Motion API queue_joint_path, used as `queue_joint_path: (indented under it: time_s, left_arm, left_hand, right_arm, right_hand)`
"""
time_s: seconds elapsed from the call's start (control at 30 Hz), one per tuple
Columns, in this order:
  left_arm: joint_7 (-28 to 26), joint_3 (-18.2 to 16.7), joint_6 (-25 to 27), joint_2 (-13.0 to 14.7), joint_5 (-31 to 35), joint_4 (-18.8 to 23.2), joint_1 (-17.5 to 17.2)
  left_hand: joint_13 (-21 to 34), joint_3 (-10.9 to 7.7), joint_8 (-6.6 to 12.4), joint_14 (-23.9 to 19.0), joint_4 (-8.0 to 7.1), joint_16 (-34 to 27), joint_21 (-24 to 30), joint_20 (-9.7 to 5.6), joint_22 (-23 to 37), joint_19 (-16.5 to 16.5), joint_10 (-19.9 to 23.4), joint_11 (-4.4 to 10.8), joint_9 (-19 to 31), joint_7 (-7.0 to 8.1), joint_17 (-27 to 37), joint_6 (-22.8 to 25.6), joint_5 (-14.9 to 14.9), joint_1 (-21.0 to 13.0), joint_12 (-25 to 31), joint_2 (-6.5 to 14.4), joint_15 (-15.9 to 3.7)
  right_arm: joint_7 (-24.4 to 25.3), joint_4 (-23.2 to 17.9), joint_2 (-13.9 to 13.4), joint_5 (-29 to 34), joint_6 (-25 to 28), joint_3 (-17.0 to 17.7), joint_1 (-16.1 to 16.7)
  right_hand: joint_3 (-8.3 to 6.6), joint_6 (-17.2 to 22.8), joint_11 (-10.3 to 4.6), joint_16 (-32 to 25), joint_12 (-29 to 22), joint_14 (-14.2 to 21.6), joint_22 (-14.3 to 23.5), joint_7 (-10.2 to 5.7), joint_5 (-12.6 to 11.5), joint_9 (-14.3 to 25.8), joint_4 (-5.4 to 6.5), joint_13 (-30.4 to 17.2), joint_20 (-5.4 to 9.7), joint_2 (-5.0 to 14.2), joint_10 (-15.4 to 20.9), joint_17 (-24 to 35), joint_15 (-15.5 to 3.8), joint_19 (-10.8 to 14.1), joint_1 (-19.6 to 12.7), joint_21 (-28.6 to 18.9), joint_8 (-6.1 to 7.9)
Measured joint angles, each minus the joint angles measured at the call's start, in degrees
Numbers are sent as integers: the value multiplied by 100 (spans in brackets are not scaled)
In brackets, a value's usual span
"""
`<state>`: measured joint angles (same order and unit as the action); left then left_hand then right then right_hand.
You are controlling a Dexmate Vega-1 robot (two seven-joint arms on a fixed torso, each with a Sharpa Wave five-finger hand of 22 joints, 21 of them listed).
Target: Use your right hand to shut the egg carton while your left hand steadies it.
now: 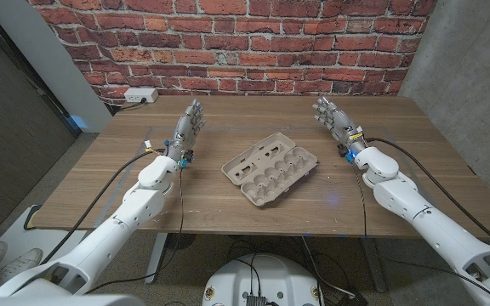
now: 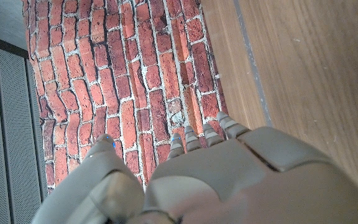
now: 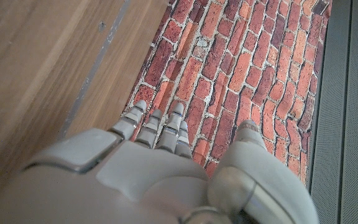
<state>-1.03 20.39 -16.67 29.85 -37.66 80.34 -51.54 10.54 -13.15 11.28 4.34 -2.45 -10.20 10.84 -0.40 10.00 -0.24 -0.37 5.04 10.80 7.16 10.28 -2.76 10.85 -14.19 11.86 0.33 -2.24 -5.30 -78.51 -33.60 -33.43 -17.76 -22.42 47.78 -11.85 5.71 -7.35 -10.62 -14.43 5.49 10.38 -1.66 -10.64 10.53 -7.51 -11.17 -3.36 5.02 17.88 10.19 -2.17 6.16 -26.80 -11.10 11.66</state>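
Two hands wait apart from the egg carton [image 1: 270, 167], which lies open at the centre of the head view, on the wooden table [image 1: 415, 140], w/ no eggs visible in the cups. Left hand [image 1: 189, 127] is at the left of the frame, fingers straight and apart, holding nothing; right hand [image 1: 333, 116] at the upper right is the same, also w/ nothing in it. Both are well apart from the carton.

Carton looks like moulded paper pulp, so probably very light, a bit rough and easy to dent. I think it will slide if pushed from one side only. Best for the left hand to press on the tray rim near the lower edge, and for the right hand to lift the far half at its outer edge and fold it over gently.
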Motion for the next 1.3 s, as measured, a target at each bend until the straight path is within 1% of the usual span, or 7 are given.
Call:
queue_joint_path:
  time_s: [0.13, 0.3, 0.47, 0.57, 0.7, 0.77, 1.3]
  left_arm:
    - [-89, -6, 3, -42, 22, 48, -18]
    - [-165, -3, -41, -109, 71, 49, 2]
    - [-247, 9, -55, -163, 96, 20, 10]
    - [-299, 14, -64, -193, 107, 14, 5]
    - [-365, 23, -65, -201, 137, 47, -40]
    - [-398, 26, -65, -192, 156, 110, -80]
    - [-687, -35, 42, -56, 250, 467, -342]
  left_hand:
    - [0, 0, 0, -24, 0, -44, 0, 0, 0, 0, 21, 20, 0, 0, 0, 0, 0, 0, 0, 0, 23]
    - [0, 0, 0, -23, 0, -44, 0, -2, 0, 2, 22, 20, 0, 0, 0, 0, 0, 0, 0, 0, 23]
    - [0, 0, 0, -23, 0, -44, 0, -23, 0, 23, 22, 20, 0, 0, 0, 0, 0, 0, 1, 0, 22]
    - [0, 0, 0, -23, 0, -44, 0, -22, 0, 23, 44, -2, -1, 0, 0, 0, 0, 0, 2, 0, 22]
    - [-1, 0, 0, -23, 0, -44, 0, -22, -1, 23, 44, -2, -1, -1, -1, 0, 0, 0, 3, 0, 22]
    - [-1, 0, 0, -23, 0, -44, 0, -22, 0, 23, 44, -2, -1, 0, -1, 0, 0, 0, 3, 0, 22]
    - [-1, 0, 0, -23, 0, -44, 0, -21, -1, 23, 44, -2, -1, -1, -1, 0, 0, 0, 4, 0, 22]
  right_arm:
    - [-107, 35, -52, 84, -23, -44, -77]
    - [-286, 159, -98, 192, -64, -127, -215]
    - [-515, 351, -129, 328, -204, -229, -389]
    - [-638, 459, -148, 441, -301, -295, -494]
    - [-792, 592, -153, 570, -437, -367, -612]
    - [-874, 662, -153, 648, -516, -412, -677]
    - [-1059, 991, -169, 1339, -1043, -744, -1052]
  right_hand:
    - [-89, -31, -46, 0, -20, -27, 0, -31, 0, 0, -152, 0, 39, -4, 46, -7, 12, -38, -271, 0, 0]
    - [-170, 13, -149, 0, -63, -27, 0, -75, 0, 0, -233, -8, 123, 19, 149, -7, 13, -42, -515, 0, 0]
    - [-223, 11, -192, 22, -84, -88, 0, -134, 0, 0, -286, -27, 252, -53, 192, -6, 12, -144, -779, 0, 11]
    - [-242, 121, -285, 22, -124, -88, 1, -244, 0, 0, -301, -28, 301, -68, 286, -6, 12, -126, -933, 0, 44]
    - [-296, 343, -424, 14, -169, -83, 1, -400, 24, -1, -261, -27, 401, -76, 427, -6, 7, -88, -1148, 0, 87]
    - [-312, 414, -418, 0, -191, -47, 1, -470, 27, -1, -245, -27, 422, -63, 476, -6, 13, -67, -1212, 0, 116]
    - [-414, 765, -434, -21, -301, 173, 1, -555, 26, -1, -237, 1, 533, 8, 827, -5, 1, 46, -1601, -35, 172]
